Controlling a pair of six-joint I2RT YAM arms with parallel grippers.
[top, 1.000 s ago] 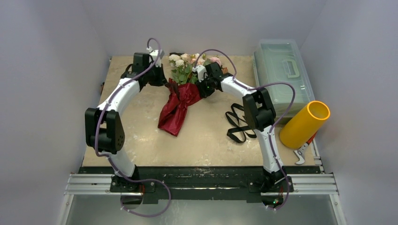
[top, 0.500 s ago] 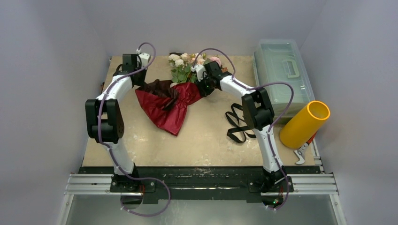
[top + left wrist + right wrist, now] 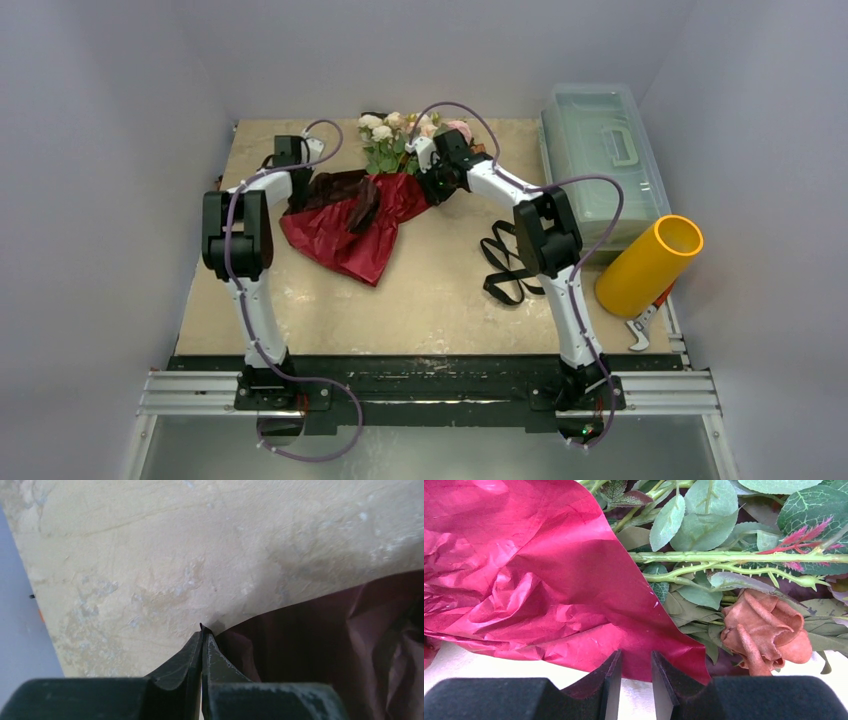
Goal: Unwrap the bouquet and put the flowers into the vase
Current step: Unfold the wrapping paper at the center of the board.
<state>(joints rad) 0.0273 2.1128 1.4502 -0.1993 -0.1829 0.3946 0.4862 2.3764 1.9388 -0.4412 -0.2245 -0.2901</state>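
One vase (image 3: 648,265): top cam only.

This is a robotics lab test cell. A left arm (image 3: 235,235) and a right arm (image 3: 545,235) are bolted to a metal rail (image 3: 190,392) at the near edge of a beige table (image 3: 440,310). Purple cables (image 3: 455,104) trail loose, and plain grey walls (image 3: 90,150) box it in left, far and right.
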